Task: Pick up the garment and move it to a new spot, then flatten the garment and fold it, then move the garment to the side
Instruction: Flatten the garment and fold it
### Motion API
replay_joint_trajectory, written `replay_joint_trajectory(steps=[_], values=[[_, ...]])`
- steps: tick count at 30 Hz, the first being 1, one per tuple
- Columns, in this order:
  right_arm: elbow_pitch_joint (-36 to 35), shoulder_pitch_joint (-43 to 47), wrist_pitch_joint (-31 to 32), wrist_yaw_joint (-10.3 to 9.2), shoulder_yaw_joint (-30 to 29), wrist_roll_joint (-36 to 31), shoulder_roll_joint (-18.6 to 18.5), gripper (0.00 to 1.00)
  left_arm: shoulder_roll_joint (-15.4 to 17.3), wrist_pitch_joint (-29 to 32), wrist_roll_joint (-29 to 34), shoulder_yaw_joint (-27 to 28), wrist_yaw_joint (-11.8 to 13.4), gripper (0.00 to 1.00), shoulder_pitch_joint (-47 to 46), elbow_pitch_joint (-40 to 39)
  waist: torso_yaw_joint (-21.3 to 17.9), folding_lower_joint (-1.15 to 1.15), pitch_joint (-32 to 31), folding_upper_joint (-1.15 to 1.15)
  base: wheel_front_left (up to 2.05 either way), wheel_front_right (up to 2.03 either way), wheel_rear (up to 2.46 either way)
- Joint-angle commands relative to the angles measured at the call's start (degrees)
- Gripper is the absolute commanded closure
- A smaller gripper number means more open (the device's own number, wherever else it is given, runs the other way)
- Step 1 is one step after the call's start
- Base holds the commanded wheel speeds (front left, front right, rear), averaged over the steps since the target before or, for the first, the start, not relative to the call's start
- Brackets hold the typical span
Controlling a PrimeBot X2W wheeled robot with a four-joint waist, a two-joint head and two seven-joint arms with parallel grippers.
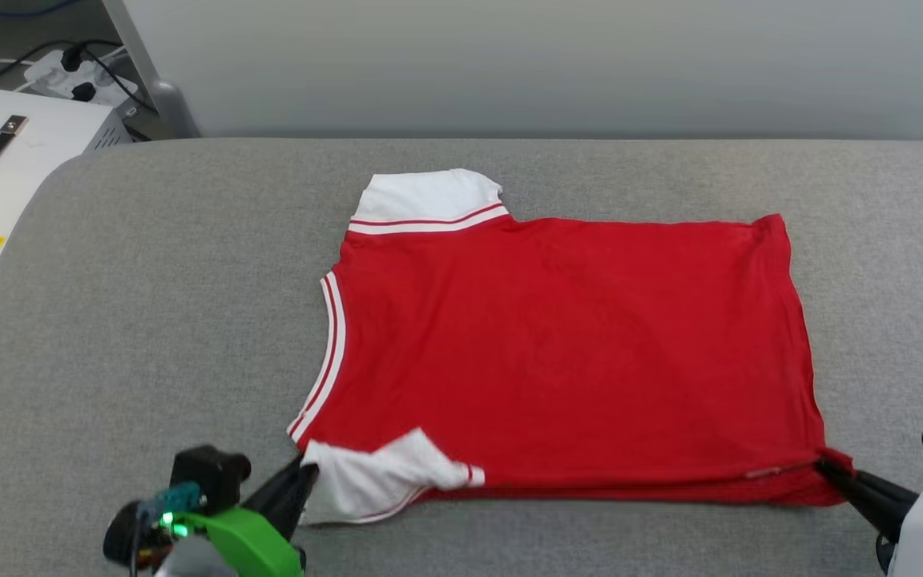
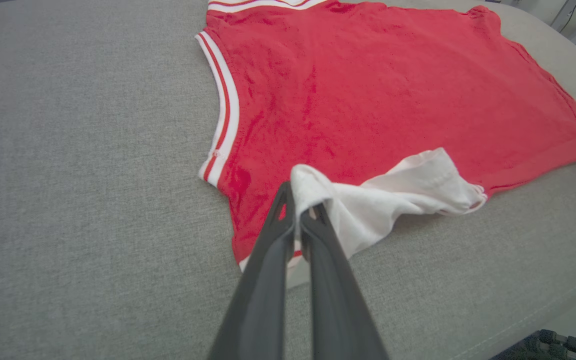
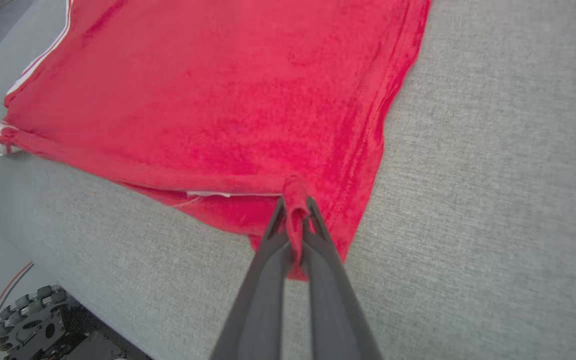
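Garment (image 1: 566,353) lies spread almost flat across the grey table (image 1: 149,320), plain red face up and collar toward the robot's left. You can judge the move and most of the flattening done. No fold shows yet. Your left gripper (image 2: 298,200) is pinched shut on the near white sleeve (image 2: 393,195), and your right gripper (image 3: 295,207) is clamped on the near hem corner (image 3: 295,187). Folding and the shift aside remain.
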Motion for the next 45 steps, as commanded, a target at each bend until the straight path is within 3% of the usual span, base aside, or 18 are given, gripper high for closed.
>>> replay_joint_trajectory(steps=[1, 9, 13, 14, 17, 25, 36, 37, 38, 39, 45], values=[[-0.30, -1.39, 0.21, -0.04, -0.84, -0.33, -0.01, 1.00, 0.33, 0.23, 1.33, 0.52, -0.72, 1.00, -2.63, 0.53, -0.24, 0.01, 1.41, 0.00, 0.00, 0.00, 0.00], [-1.54, -6.61, 3.55, -0.04, -4.75, -0.40, 0.97, 1.00, -1.35, 2.20, 2.55, 1.66, -6.97, 1.00, -15.03, 7.41, -2.03, 0.01, 6.84, 0.00, 0.00, 0.00, 0.00], [-0.69, -9.99, 6.04, -0.04, -5.73, -0.77, 1.95, 1.00, -2.57, 2.74, 2.89, 1.88, -10.12, 1.00, -20.44, 13.23, -2.80, 0.01, 9.11, 0.00, 0.00, 0.00, 0.00], [0.38, -12.82, 8.12, -0.04, -6.04, -1.02, 3.24, 1.00, -3.27, 3.01, 3.28, 1.89, -12.02, 1.00, -23.98, 18.00, -3.47, 0.01, 10.72, 0.00, 0.00, 0.00, 0.00], [1.93, -15.74, 9.71, -0.04, -6.01, -1.62, 4.80, 1.00, -4.22, 3.29, 3.18, 1.58, -13.70, 1.00, -26.79, 22.42, -3.95, 0.01, 12.04, 0.00, 0.00, 0.00, 0.00], [8.31, -21.00, 11.62, -0.04, -4.41, -3.59, 8.84, 1.00, -7.34, 3.89, 2.51, -1.67, -16.03, 1.00, -30.22, 32.50, -4.13, 0.01, 14.28, 0.00, 0.00, 0.00, 0.00], [14.13, -23.09, 9.70, -0.04, 0.42, -5.88, 12.55, 1.00, -10.20, 1.01, 0.46, -7.67, -16.44, 1.00, -30.72, 39.56, -3.32, 0.01, 13.78, 0.00, 0.00, 0.00, 0.00], [14.24, -23.00, 8.93, -0.04, 0.41, -5.54, 12.69, 0.93, -10.30, 0.23, 0.18, -7.75, -16.44, 0.67, -30.85, 40.02, -3.17, 0.01, 13.30, 0.00, 0.00, 0.00, 0.00], [14.29, -22.86, 8.45, -0.04, 0.39, -5.21, 12.66, 0.60, -10.27, -0.40, 0.11, -7.91, -16.44, 0.00, -31.01, 40.33, -3.04, 0.01, 12.93, 0.00, 0.00, 0.00, 0.00], [13.96, -22.16, 6.18, -0.04, 0.23, -4.92, 11.55, 0.00, -9.78, -2.45, 0.00, -8.42, -16.45, 0.00, -31.85, 40.64, -2.43, 0.01, 11.27, 0.00, 0.00, 0.00, 0.00], [11.34, -18.59, 1.52, -0.04, -1.20, -4.16, 7.32, 0.00, -7.20, -4.15, 0.92, -8.31, -16.45, 0.00, -34.76, 38.74, -0.76, 0.01, 7.89, 0.00, 0.00, 0.00, 0.00]])
